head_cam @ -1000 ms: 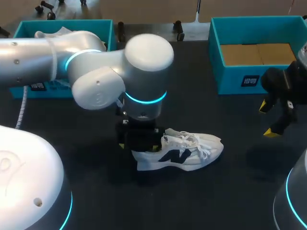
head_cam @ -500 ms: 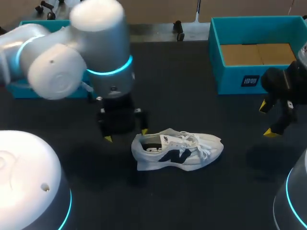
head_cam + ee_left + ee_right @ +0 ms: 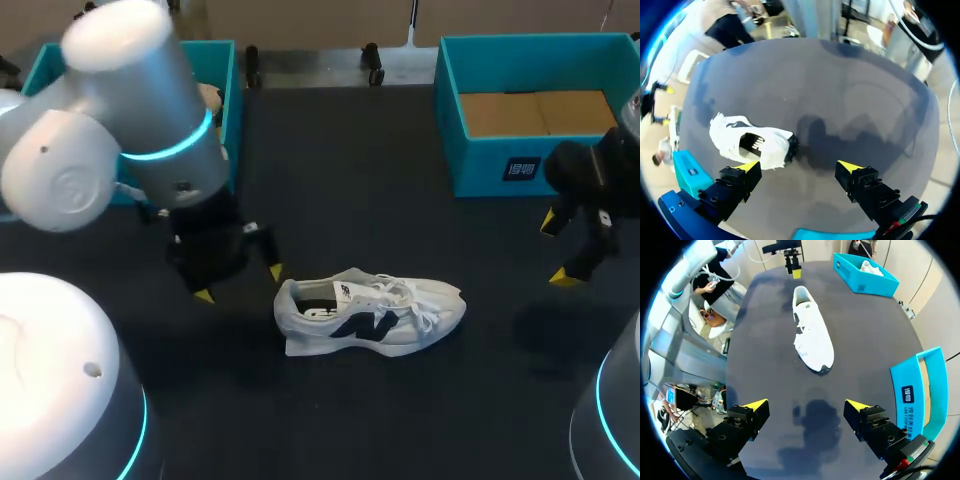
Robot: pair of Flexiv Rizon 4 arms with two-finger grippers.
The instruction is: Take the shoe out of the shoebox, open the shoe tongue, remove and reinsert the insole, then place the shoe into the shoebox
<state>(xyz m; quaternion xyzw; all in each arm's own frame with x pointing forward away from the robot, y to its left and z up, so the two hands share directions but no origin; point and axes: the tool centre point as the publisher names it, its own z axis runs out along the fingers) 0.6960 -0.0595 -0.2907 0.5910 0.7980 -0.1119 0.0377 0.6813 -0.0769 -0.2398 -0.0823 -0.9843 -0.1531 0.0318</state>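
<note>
A white sneaker (image 3: pixel 370 314) with a dark side logo lies on its sole in the middle of the black table, heel toward my left arm. My left gripper (image 3: pixel 238 282) hangs open just left of the heel, holding nothing; in the left wrist view the sneaker (image 3: pixel 752 143) lies ahead of the left gripper (image 3: pixel 798 166), nearer one finger. My right gripper (image 3: pixel 556 249) stands open at the right edge, well apart from the shoe. In the right wrist view the sneaker (image 3: pixel 812 335) lies far ahead of the right gripper (image 3: pixel 807 403). The teal shoebox (image 3: pixel 520 160) sits at the back right, its cardboard floor bare.
A second teal box (image 3: pixel 224 100) stands at the back left, partly hidden behind my left arm; in the right wrist view this box (image 3: pixel 865 282) holds another white shoe. Dark tabletop surrounds the sneaker.
My left arm has drawn back from over the sneaker's heel toward the left, uncovering the shoe opening. The shoe and my right arm have stayed put.
</note>
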